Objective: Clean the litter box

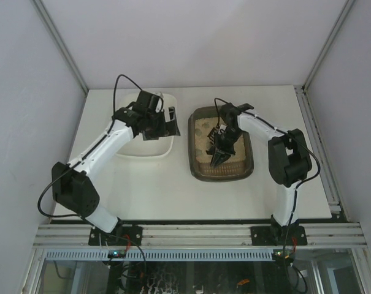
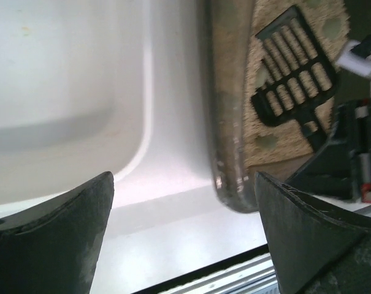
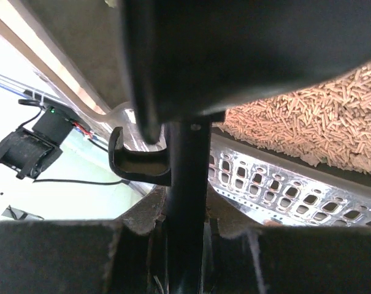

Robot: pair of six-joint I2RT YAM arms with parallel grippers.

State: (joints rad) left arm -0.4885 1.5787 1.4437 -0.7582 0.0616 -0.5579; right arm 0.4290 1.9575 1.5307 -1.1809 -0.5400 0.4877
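The litter box (image 1: pixel 197 160) is a dark tray of beige pellet litter (image 3: pixel 314 119) at centre right; its rim (image 2: pixel 228 122) shows in the left wrist view. My right gripper (image 1: pixel 225 137) hangs over it, shut on the handle (image 3: pixel 185 184) of a black slotted scoop (image 1: pixel 221 157). The scoop head (image 2: pixel 292 67) lies on the litter among a few round greenish lumps (image 2: pixel 266 141). My left gripper (image 1: pixel 167 121) stands open over the right side of the white tray (image 1: pixel 149 150), with nothing between its fingers (image 2: pixel 56 245).
The white tray (image 2: pixel 56 86) sits just left of the litter box, a narrow strip of table (image 2: pixel 173 159) between them. A perforated metal rail (image 3: pixel 277 184) runs along the table's near edge. Grey walls enclose the table on three sides.
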